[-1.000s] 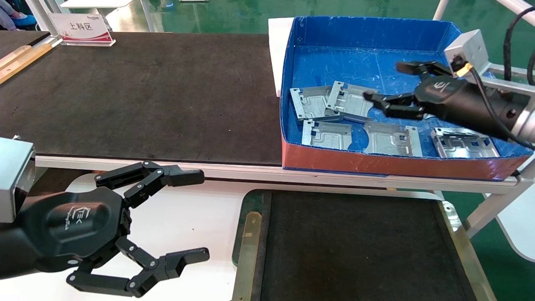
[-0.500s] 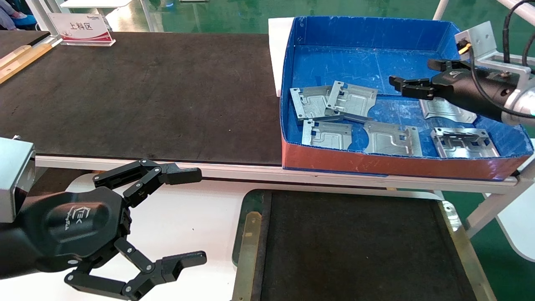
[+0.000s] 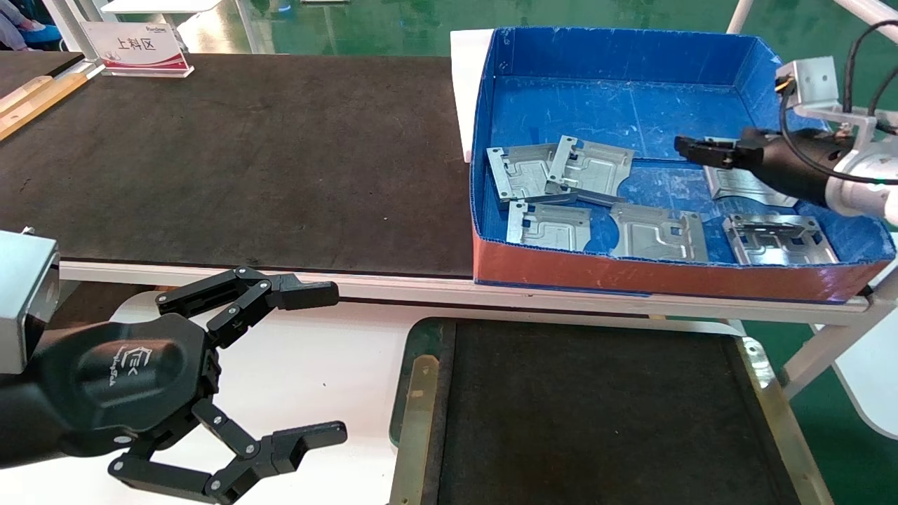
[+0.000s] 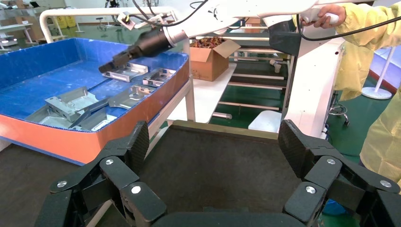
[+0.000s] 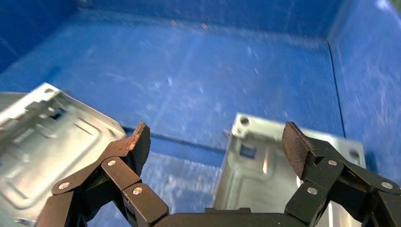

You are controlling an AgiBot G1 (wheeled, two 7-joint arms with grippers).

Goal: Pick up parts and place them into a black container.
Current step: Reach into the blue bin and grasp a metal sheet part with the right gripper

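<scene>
Right claw (image 3: 691, 149) is seen inside the blue box (image 3: 617, 49), raised over its right half, above the floor. From the right wrist view its fingers (image 5: 132, 142) are spread wide, nothing between them. Directly beneath lies one metal plate (image 5: 265, 175), flat on the blue floor near the box's right wall; a second plate (image 5: 47, 142) is seen off to the other finger's side. No contact with either is visible.

Six parts are counted in the box from the head view. Two overlapping plates (image 3: 558, 172) sit at the left, the upper one (image 3: 588, 168) tilted across its neighbour. Two more (image 3: 548, 226) (image 3: 656, 233) lie along the front wall. One plate (image 3: 779, 240) is at the front right corner, and one (image 3: 744, 186) is partly hidden behind the right arm; its outline is hard to make out.

The black container (image 3: 596, 414) is noted on the near side, below the box, on the white worktop (image 3: 316, 365). Its felt surface holds no parts. A brass-coloured strip (image 3: 414, 421) runs along its left rim.

Left claw (image 3: 319, 365) is parked low at the near left, over the white worktop beside the container's left edge. It is held wide open and holds nothing.

A long black mat (image 3: 231, 154) covers the far worktop left of the box. A small sign (image 3: 137, 48) stands at its far edge.
</scene>
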